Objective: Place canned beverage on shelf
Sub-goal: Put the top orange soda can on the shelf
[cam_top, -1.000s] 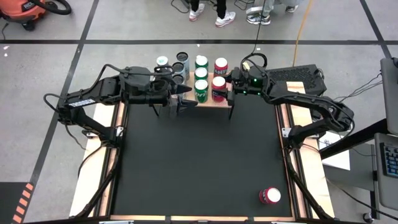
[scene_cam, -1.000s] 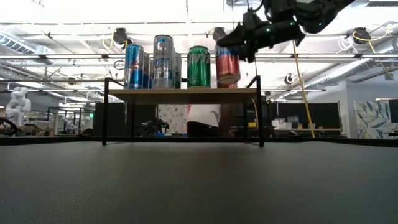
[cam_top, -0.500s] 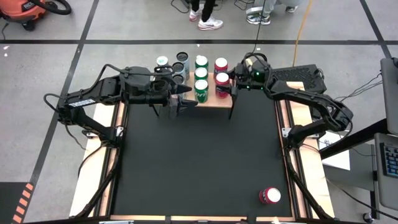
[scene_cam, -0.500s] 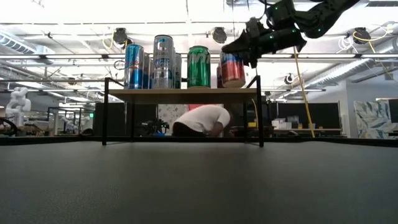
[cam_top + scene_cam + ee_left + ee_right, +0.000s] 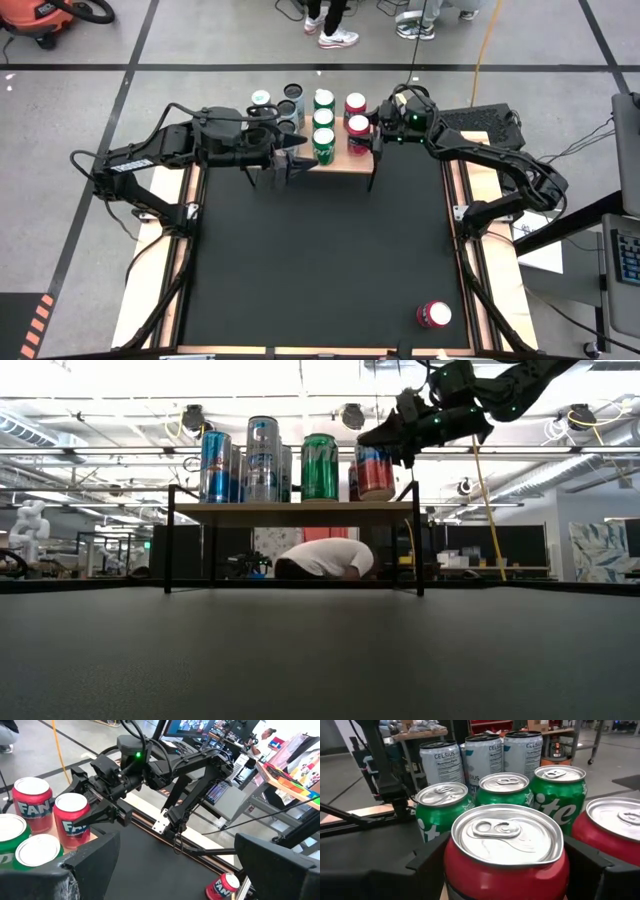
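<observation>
Red can (image 5: pixel 358 126) stands upright on the shelf (image 5: pixel 345 161), at its right end beside a green can (image 5: pixel 558 799), with the right gripper (image 5: pixel 372 133) clasped around its sides and not yet let go. That looks like the placing step at its close; the next move calls for spreading the fingers and backing away level, so the neighbouring cans stay put. Left gripper (image 5: pixel 292 157) waits spread wide at the shelf's left end, and another red can (image 5: pixel 434 315) stands well apart at the table's near edge.
</observation>
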### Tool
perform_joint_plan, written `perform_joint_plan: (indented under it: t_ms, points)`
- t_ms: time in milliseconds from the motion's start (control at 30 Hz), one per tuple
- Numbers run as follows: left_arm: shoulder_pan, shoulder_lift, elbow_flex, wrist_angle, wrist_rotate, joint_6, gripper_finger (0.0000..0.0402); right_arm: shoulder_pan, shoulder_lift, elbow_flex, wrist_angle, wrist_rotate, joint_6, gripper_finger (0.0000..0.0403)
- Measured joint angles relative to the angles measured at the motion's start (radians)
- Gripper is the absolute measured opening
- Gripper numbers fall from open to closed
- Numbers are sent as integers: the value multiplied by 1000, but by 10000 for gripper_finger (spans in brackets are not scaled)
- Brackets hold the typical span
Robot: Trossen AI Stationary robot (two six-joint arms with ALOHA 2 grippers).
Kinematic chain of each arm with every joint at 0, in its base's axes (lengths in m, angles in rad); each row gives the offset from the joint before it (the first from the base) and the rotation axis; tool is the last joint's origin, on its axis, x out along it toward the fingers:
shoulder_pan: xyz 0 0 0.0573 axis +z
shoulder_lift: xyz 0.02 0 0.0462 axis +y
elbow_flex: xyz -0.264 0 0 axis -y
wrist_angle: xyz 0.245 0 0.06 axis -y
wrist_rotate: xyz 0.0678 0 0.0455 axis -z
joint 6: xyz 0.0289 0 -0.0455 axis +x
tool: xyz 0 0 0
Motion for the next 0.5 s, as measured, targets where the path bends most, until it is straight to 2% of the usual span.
perform_joint_plan:
  t_ms: [500]
  points:
    - [2,0,0,1,-12,18,391,28,60,1,99,13,-46,281]
